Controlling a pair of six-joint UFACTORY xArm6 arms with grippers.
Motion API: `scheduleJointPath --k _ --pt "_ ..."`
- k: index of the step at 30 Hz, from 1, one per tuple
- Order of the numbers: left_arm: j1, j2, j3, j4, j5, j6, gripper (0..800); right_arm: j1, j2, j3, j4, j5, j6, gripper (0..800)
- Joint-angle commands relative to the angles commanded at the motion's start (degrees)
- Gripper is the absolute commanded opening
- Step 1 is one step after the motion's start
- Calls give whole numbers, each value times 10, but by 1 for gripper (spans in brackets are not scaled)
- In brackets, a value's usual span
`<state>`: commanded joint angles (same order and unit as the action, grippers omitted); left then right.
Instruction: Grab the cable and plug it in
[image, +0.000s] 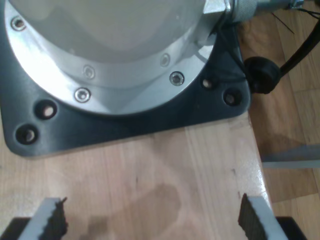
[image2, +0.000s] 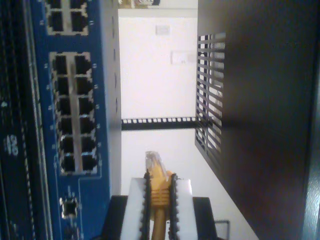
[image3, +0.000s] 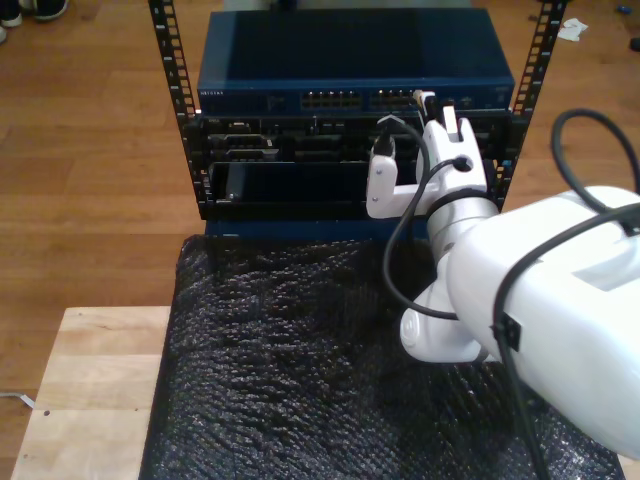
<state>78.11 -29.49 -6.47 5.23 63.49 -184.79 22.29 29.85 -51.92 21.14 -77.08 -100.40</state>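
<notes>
My second gripper (image2: 160, 200) is clamped on the cable (image2: 159, 182) just behind its clear plug, which sits close beside the blue switch (image2: 75, 115), its port block near but not touched. My first gripper (image: 150, 220) hangs with fingers apart over the wooden desk (image: 165, 170), near an arm's metal base (image: 115, 60).

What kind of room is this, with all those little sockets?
Probably a lab or test bench for network gear. An open equipment rack on a wooden floor holds a blue network switch, and my second gripper holds a yellow network cable near its ports.

glossy white arm (image3: 540, 300), black cables (image3: 400, 240)
</notes>
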Motion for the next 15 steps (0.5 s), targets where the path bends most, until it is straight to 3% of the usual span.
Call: scheduleJointPath --k 15 --pt "0 0 0 0 -1 0 800 11 62 -59 59 -40 -7 0"
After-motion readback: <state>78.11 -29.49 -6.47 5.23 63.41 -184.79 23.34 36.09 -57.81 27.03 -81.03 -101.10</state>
